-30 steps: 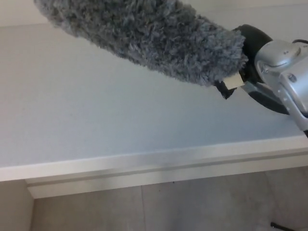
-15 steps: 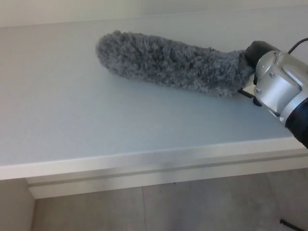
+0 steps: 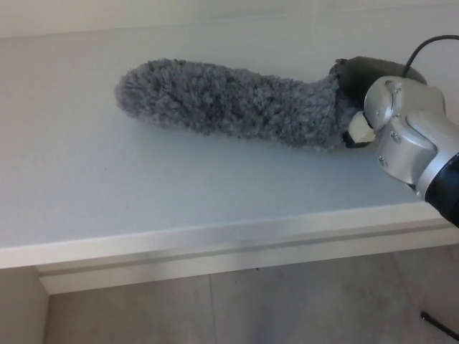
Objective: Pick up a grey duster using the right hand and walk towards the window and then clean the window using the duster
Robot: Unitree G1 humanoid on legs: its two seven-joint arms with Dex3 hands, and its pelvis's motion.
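a long, fluffy grey duster [image 3: 222, 104] stretches across the upper middle of the head view, its rounded free end pointing toward the picture's left and its thicker end reaching to the right. the fluffy head lies flat against a pale, smooth shelf top [image 3: 107, 193] that fills most of the picture; whether the fibres press on it or only hover just over it cannot be told. at the duster's right end, the robot's right hand [image 3: 358, 93] is wrapped around the base of the duster, its dark fingers closed on the handle, most of which is hidden under the fluff and the hand. a small pale, cream-coloured piece of the handle [image 3: 358, 129] peeks out just beside the hand. behind the hand, a shiny silver wrist housing [image 3: 405, 132] comes in from the picture's right edge, with a thin black cable [image 3: 423, 49] curving above it. below the shelf top runs its white front edge [image 3: 237, 247], a long pale ledge slanting slightly upward to the right. under the edge, a grey tiled floor [image 3: 287, 308] shows, with a thin tile seam. the robot's left hand does not show anywhere in the picture.
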